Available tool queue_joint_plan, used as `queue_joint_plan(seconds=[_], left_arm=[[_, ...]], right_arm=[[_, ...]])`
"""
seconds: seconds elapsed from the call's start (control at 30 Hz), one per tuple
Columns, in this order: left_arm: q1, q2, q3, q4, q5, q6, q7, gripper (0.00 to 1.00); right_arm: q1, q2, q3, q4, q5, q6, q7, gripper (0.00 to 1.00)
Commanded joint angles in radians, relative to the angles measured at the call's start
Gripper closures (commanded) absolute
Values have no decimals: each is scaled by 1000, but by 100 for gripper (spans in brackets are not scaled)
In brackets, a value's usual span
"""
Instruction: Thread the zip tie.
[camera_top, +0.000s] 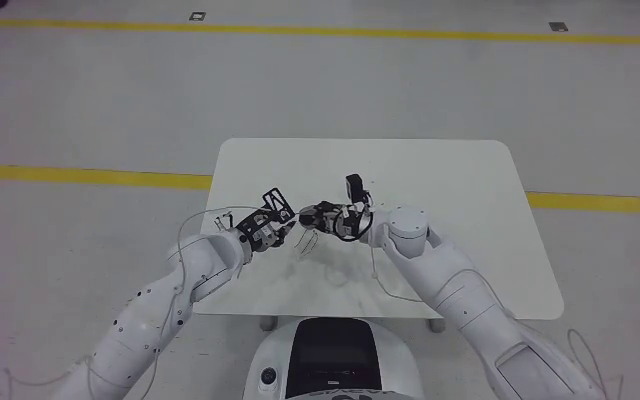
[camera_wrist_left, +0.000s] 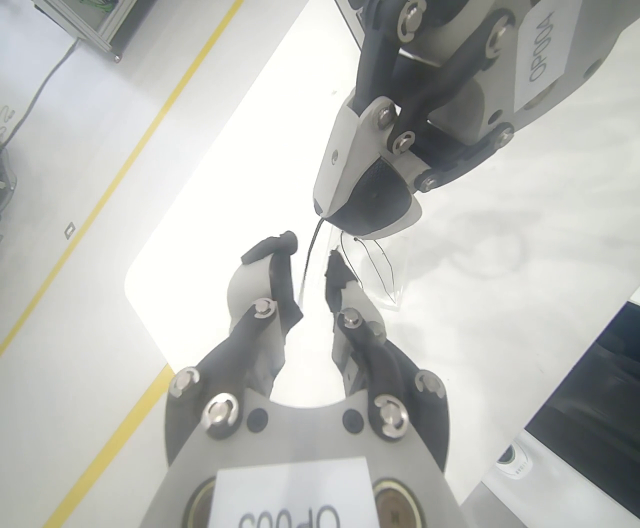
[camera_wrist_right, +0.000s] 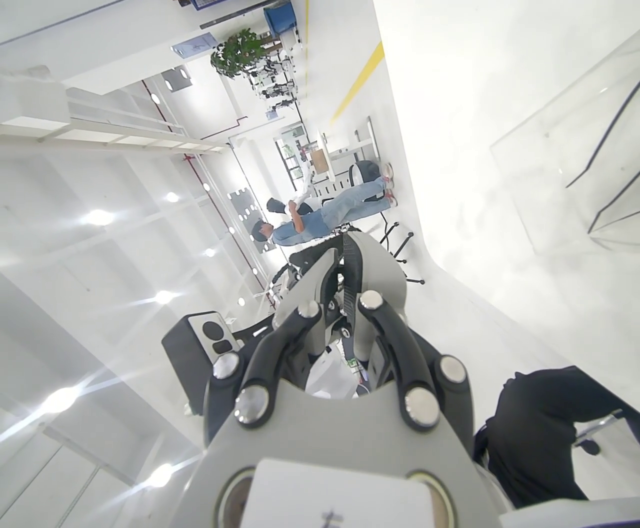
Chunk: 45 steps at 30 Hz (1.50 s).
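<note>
Both arms were meeting up over the left half of the white table (camera_top: 450, 180), grippers nearly tip to tip. The right gripper (camera_wrist_left: 322, 212) had its fingers pressed together, pinching the end of the zip tie (camera_wrist_left: 311, 245). It was a really thin black one, hanging out of the tip in a slight curve.

The loose end of the tie dropped into the gap of the left gripper (camera_wrist_left: 307, 255). That one was spread open, with one finger (camera_wrist_left: 280, 250) on each side of the strand. As far as I could see from the left wrist view, neither finger was actually touching it.

From above, the left gripper (camera_top: 283, 216) and the right gripper (camera_top: 304, 214) looked just beside each other and raised off the table.

On the table right under them lay a clear plastic piece (camera_wrist_left: 395, 280) with a couple of thin black lines in it. Couldn't tell if those were more ties. It also showed in the right wrist view (camera_wrist_right: 565, 150), flat on the surface.
</note>
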Motion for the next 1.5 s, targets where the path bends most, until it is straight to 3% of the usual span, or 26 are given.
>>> queue_joint_plan(seconds=[0.0,0.5,0.6,0.63,0.73,0.8,0.9,1.17,1.27,1.33,1.47], left_arm=[[0,0,0,0,0,0,0,0],[2,-1,-2,5,-16,6,9,0],[-4,-3,-38,42,-185,-6,17,0],[-8,-2,-49,54,-283,-6,4,0],[-31,11,-52,65,-482,-6,-65,0],[-61,28,-45,76,-602,-6,-127,0],[-96,48,-30,121,-605,-6,-113,0],[-95,48,-30,124,-610,-3,-110,0],[-92,44,-44,172,-769,-6,-117,0],[-105,44,-50,202,-930,-6,-175,0],[-138,44,-45,255,-1146,-6,-269,0]], right_arm=[[-4,2,8,-1,-2,-2,0,100],[-35,11,41,-20,-18,-37,-24,100],[-55,17,60,-40,-29,-48,-32,100],[-63,21,69,-49,-42,-55,-30,100],[-82,30,89,-68,-66,-67,-20,100],[-94,35,103,-79,-77,-69,-17,100],[-102,37,115,-83,-66,-62,-31,100],[-107,37,112,-92,-75,-75,-39,100],[-121,40,112,-113,-101,-123,-29,100],[-129,44,117,-122,-128,-153,-21,100],[-136,49,122,-135,-170,-189,-15,100]])
